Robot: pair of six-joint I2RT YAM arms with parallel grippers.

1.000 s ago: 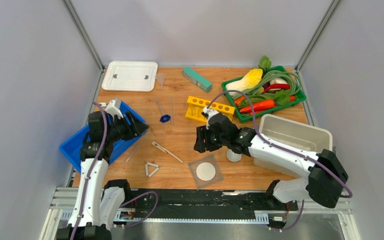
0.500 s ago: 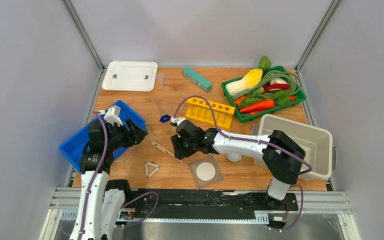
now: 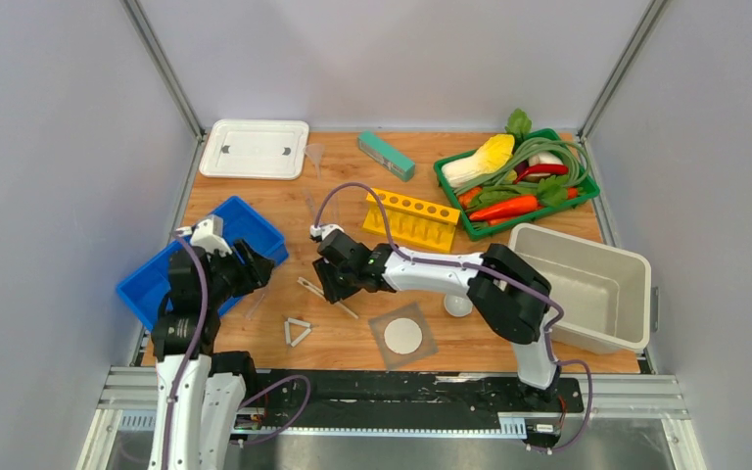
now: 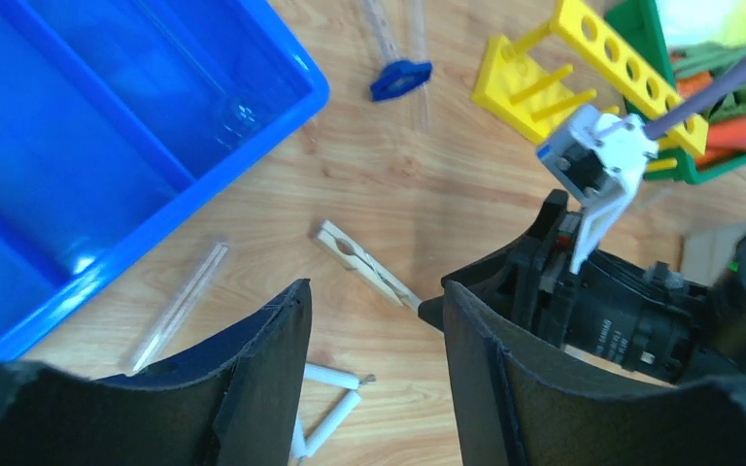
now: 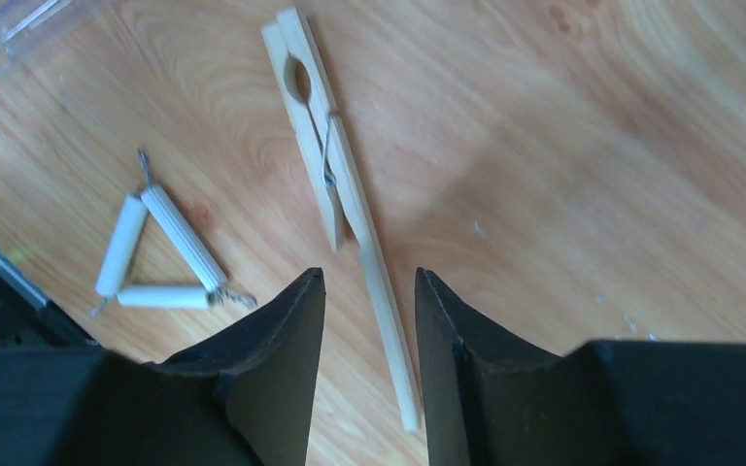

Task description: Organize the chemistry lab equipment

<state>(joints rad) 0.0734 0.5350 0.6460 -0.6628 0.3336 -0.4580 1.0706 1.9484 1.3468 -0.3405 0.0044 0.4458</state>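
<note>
The wooden tongs (image 5: pixel 325 146) lie flat on the table, and my right gripper (image 5: pixel 369 282) is open just above them, one jaw on each side of the thin handle end without touching it. In the top view the right gripper (image 3: pixel 332 287) sits over the tongs (image 3: pixel 311 287). My left gripper (image 4: pixel 374 291) is open and empty, hovering by the blue tray (image 3: pixel 166 284), above bare wood. The pipe-clay triangle (image 5: pixel 160 252) and a glass tube (image 4: pixel 180 306) lie close by. The blue cap (image 4: pixel 400 78) and yellow rack (image 3: pixel 411 217) are farther back.
A grey mesh square (image 3: pixel 424 348) with a white disc, and a white bowl (image 3: pixel 457 306), lie front centre. A grey bin (image 3: pixel 627 294) stands at the right, the green basket (image 3: pixel 470 230) and teal block (image 3: pixel 386 155) behind. A white lid (image 3: pixel 255 147) and clear funnel (image 3: pixel 315 154) are at the back left.
My right arm has swung left from beside the white bowl to over the tongs, and its jaws have narrowed. My left gripper has drawn back slightly toward the front left.
</note>
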